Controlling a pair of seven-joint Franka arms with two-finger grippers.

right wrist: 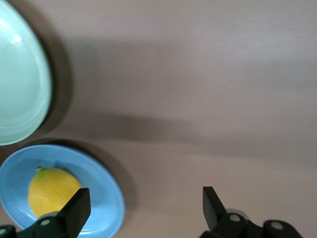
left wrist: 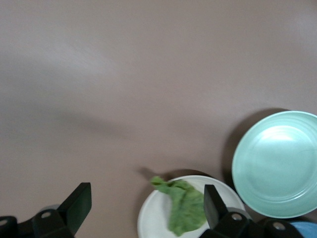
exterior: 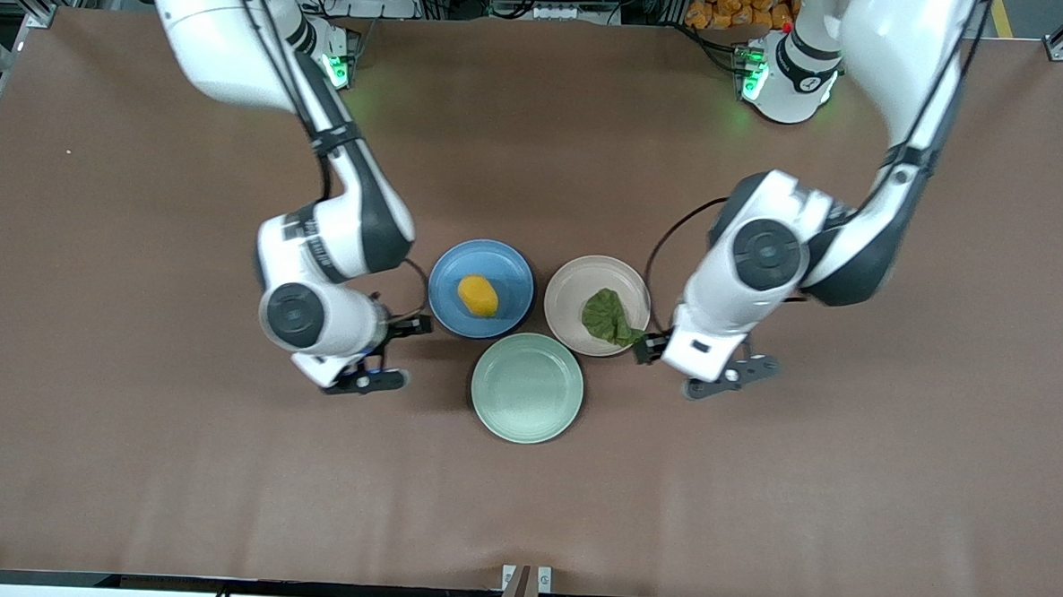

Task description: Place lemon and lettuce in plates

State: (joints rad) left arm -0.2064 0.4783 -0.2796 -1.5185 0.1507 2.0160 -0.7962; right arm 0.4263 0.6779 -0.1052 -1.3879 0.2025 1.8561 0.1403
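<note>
The lemon lies in the blue plate. The lettuce lies in the beige-pink plate, its stem tail at the rim. My left gripper is open and empty, over the table at that plate's edge toward the left arm's end. My right gripper is open and empty, over the table beside the blue plate toward the right arm's end. The left wrist view shows my left gripper, the lettuce and its plate. The right wrist view shows my right gripper, the lemon and the blue plate.
A pale mint-green plate stands empty, nearer the front camera than the other two plates and touching both. It also shows in the left wrist view and the right wrist view. The brown table spreads around.
</note>
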